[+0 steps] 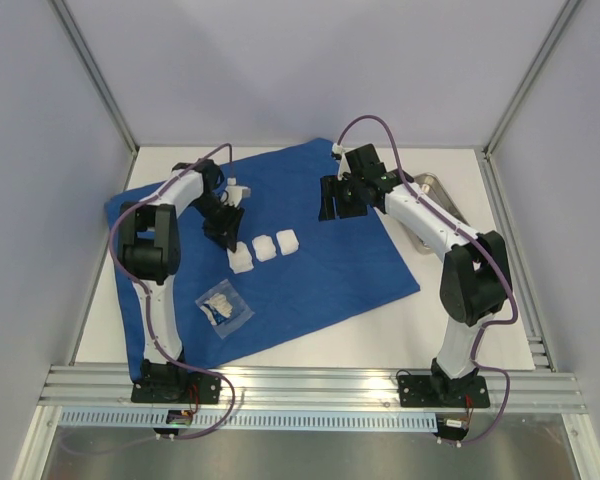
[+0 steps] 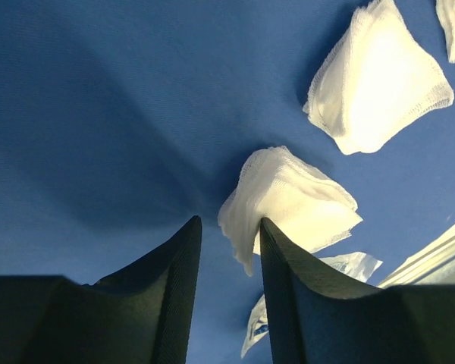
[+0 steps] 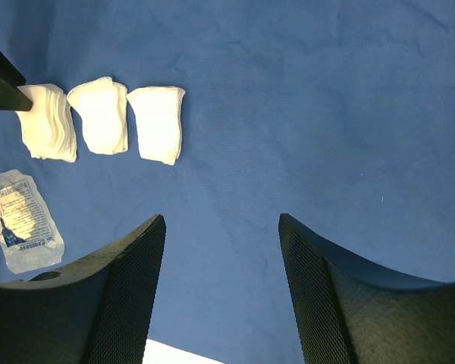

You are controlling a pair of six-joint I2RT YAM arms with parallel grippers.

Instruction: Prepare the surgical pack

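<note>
The royal-blue drape (image 1: pixel 310 260) lies spread flat on the table. Three white gauze squares sit in a row on it: left (image 1: pixel 242 261), middle (image 1: pixel 265 248), right (image 1: pixel 288 241). My left gripper (image 1: pixel 225 230) is open, low over the drape, right at the left gauze (image 2: pixel 292 199). A corner of that gauze lies between the jaws, against the right finger (image 2: pixel 288 280). My right gripper (image 1: pixel 338 205) is open and empty above bare drape (image 3: pixel 288 114), its gripper (image 3: pixel 221 221) well clear of the gauze row (image 3: pixel 98 114). The steel tray (image 1: pixel 435 187) shows partly behind the right arm. No instruments are in view.
A clear plastic packet (image 1: pixel 223 308) with white contents lies on the drape near its front left, also in the right wrist view (image 3: pixel 23 220). Bare white table (image 1: pixel 420 330) lies to the drape's right and front. Metal rails (image 1: pixel 310 385) run along the near edge.
</note>
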